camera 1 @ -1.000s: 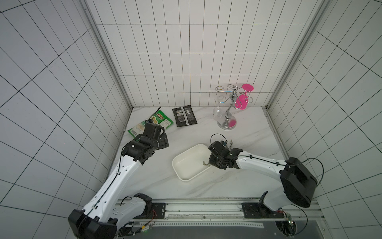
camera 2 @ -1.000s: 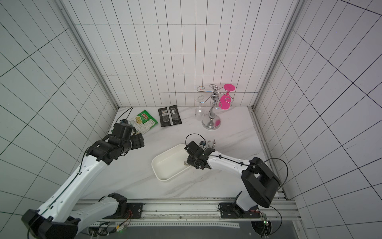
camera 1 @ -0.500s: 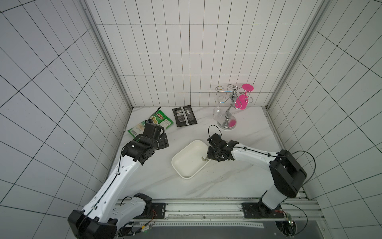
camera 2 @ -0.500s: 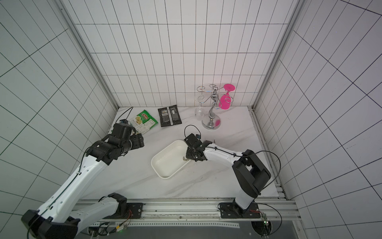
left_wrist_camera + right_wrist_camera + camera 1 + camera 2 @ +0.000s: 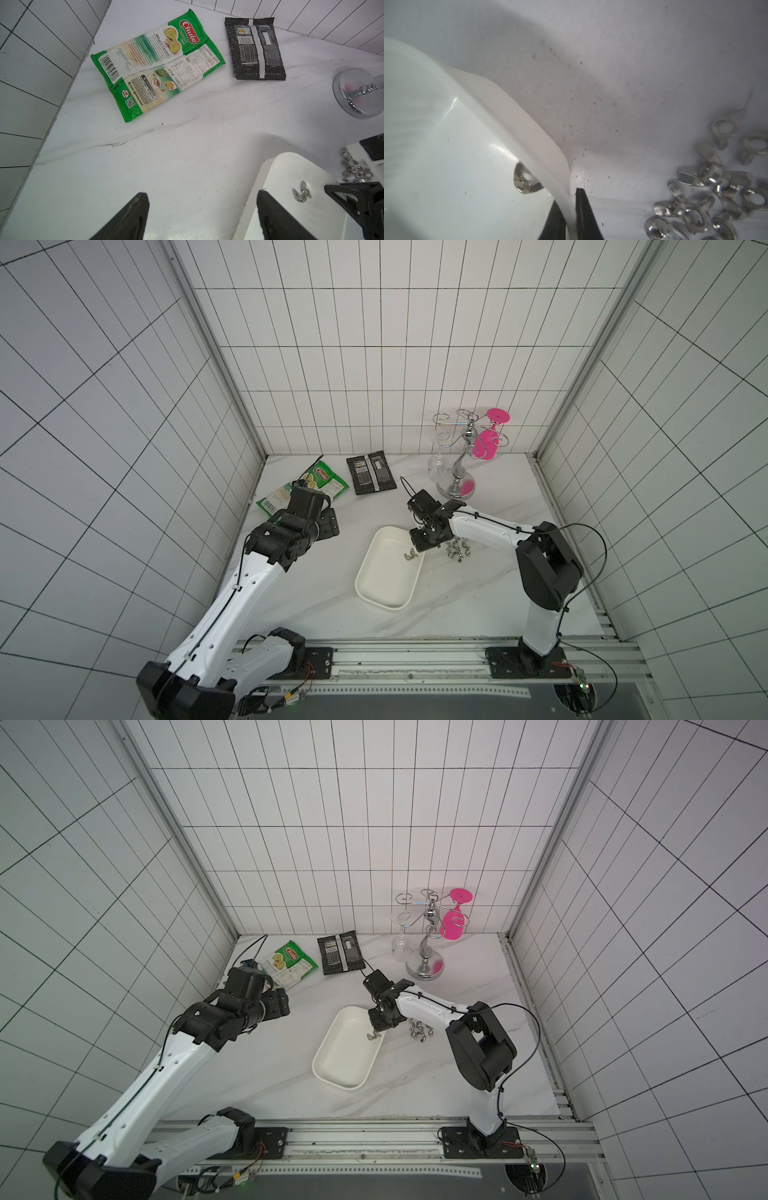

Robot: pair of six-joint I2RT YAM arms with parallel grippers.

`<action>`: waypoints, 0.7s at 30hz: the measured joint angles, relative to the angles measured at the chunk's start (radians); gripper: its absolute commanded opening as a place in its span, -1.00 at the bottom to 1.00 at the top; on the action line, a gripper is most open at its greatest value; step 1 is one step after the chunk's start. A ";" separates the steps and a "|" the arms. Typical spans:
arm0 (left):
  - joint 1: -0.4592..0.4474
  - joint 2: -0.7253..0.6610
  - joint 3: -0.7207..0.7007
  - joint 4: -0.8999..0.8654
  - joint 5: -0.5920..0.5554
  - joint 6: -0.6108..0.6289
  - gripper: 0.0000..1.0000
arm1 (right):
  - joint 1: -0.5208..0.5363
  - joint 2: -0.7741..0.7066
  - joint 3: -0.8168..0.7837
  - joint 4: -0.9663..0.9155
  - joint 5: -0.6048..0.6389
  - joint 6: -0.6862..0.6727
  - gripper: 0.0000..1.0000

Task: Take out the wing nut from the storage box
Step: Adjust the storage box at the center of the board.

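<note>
change: the storage box is swung round. Its long side is now lined up with 12 o'clock in both top views, versus roughly 1–2 o'clock a second back. The right arm is pulled toward 12 along with it.
right gripper: squeezed almost together on the box's thin wall, one finger inside and one outside, as shown in the right wrist view. The wall is what's pinched, not the nut.
wing nut: still left lying in the box, about 2 o'clock of its middle, tucked right against the pinched wall.
pile of wing nuts: scattered on the counter, just outside the box at 3 o'clock.
left gripper: spread wide over bare counter, not budged at all.
meaning: only the box is getting dragged so far, so the job probably isn't done yet, since the nut still has to be picked or tipped out. Whether the box edge is lifted can't be told.
</note>
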 measured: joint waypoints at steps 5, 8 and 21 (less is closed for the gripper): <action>0.000 0.006 0.000 0.000 0.002 0.000 0.70 | -0.006 0.033 0.058 -0.047 0.000 -0.182 -0.93; 0.000 0.014 0.000 0.000 0.005 0.000 0.70 | -0.007 0.082 0.124 -0.081 0.007 -0.275 -0.91; -0.005 0.024 0.000 0.003 0.008 0.000 0.70 | -0.012 0.163 0.230 -0.130 0.068 -0.479 -0.35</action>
